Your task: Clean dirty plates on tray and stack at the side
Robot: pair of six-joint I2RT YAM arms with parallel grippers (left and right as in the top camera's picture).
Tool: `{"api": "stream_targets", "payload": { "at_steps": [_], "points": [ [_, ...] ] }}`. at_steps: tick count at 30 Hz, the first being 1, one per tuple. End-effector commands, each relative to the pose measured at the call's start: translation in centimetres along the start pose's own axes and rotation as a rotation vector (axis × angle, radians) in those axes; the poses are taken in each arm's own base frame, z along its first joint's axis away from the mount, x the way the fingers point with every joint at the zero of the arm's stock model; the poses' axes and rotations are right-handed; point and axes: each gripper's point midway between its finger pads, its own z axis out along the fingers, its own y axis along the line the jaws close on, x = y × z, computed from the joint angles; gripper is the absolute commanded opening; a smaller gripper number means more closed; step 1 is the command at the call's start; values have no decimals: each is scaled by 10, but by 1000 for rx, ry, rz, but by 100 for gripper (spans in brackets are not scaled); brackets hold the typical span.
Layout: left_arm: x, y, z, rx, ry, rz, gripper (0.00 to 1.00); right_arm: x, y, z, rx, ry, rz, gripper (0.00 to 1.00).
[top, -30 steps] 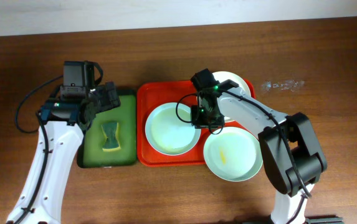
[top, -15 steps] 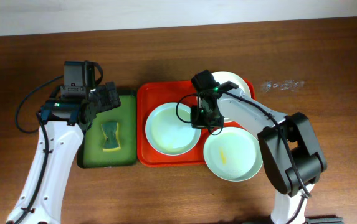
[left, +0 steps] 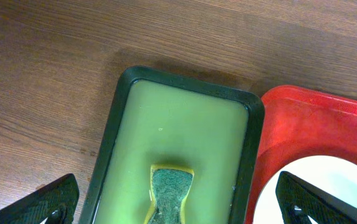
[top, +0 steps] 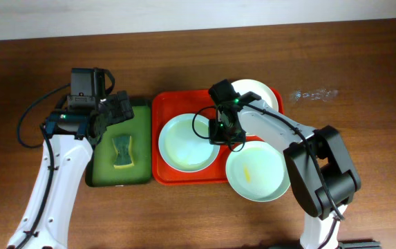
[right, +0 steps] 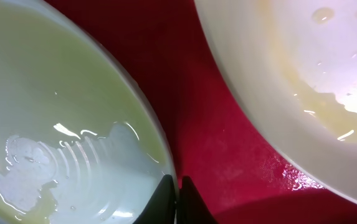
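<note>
The red tray holds a pale blue-green plate on its left part. My right gripper is shut on that plate's right rim. A white-cream plate with a yellow smear lies at the tray's back right. A second pale plate with a yellow smear overhangs the tray's front right corner. My left gripper is open above the green sponge in the dark green tray.
The dark green tray stands against the red tray's left side. Bare wooden table lies to the right and behind. A cable loops at the far left.
My right gripper has shifted slightly left with the blue-green plate's rim in it, and the plate has slid a little left. The left arm has not moved.
</note>
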Motion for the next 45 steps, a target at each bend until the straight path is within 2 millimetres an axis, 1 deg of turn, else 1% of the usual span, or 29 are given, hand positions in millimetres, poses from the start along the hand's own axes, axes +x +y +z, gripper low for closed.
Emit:
{"api": "stream_targets", "payload": {
  "at_steps": [1, 5, 6, 7, 8, 9, 10, 11, 13, 15, 16, 17, 18, 19, 21, 23, 27, 29, 31, 33, 34, 35, 38, 39, 40, 42, 43, 45],
  "points": [
    [-8, 0, -10, 11, -31, -21, 99, 6, 0, 4, 10, 17, 29, 4],
    [-9, -1, -10, 13, -35, -22, 99, 6, 0, 4, 9, 17, 69, 4],
    [-12, -1, -10, 16, -47, -24, 99, 7, 1, 4, 10, 17, 66, 7],
    [-14, -2, -10, 17, -52, -25, 99, 7, 2, 4, 10, 18, 64, 19],
    [-19, -2, -10, 15, -74, -29, 100, 8, 2, 5, 9, 17, 62, 20],
    [-20, 5, -9, -12, -79, -37, 99, 7, 4, 5, 7, 14, 60, 15],
    [-21, 24, -7, -43, -70, -150, 99, 7, 5, 5, 3, 10, 55, 12],
    [-21, 44, -6, -74, -65, -254, 99, 7, 5, 5, 3, 9, 55, 11],
    [-24, 82, -4, -133, -73, -359, 99, 5, 8, 5, -1, 0, 48, 28],
    [-24, 108, -5, -175, -75, -414, 99, 4, 10, 5, -6, -5, 44, 27],
    [-24, 117, -5, -189, -75, -431, 99, 5, 12, 6, -4, -6, 38, 13],
    [-24, 117, -5, -189, -75, -431, 99, 7, 13, 6, -3, -3, 32, 4],
    [-24, 117, -5, -189, -76, -431, 99, 7, 13, 6, -2, -1, 33, 4],
    [-24, 117, -5, -189, -76, -431, 99, 2, 11, 1, -5, -9, 45, 4],
    [-24, 117, -5, -189, -75, -431, 99, -10, 5, -24, -3, -9, 84, 4],
    [-24, 117, -5, -189, -76, -431, 99, -16, 10, -47, -7, -6, 84, 4],
    [-24, 117, -5, -189, -75, -431, 99, -23, 22, -86, -9, -8, 63, 4],
    [-24, 117, -5, -189, -75, -431, 99, -28, 28, -96, -22, -21, 60, 4],
    [-24, 117, -5, -189, -76, -431, 99, -30, 34, -97, -48, -30, 54, 4],
    [-24, 117, -5, -189, -75, -431, 99, -34, 49, -96, -74, -64, 23, 4],
    [-24, 117, -5, -189, -76, -431, 99, -36, 61, -95, -93, -89, 0, 4],
    [-24, 117, -5, -189, -76, -431, 99, -40, 81, -95, -129, -130, -41, 4],
    [-24, 117, -5, -189, -75, -431, 99, -43, 120, -94, -150, -236, -88, 4],
    [-24, 117, -5, -189, -76, -431, 99, -44, 137, -93, -139, -299, -124, 4],
    [-24, 117, -5, -189, -76, -431, 99, -45, 145, -93, -125, -341, -145, 4],
    [-24, 117, -5, -189, -76, -431, 99, -48, 161, -98, -46, -483, -185, 4],
    [-24, 117, -5, -189, -75, -431, 99, -51, 167, -103, -15, -550, -194, 4],
    [-24, 117, -5, -189, -75, -431, 99, -56, 173, -111, 27, -638, -210, 4]
  ]
}}
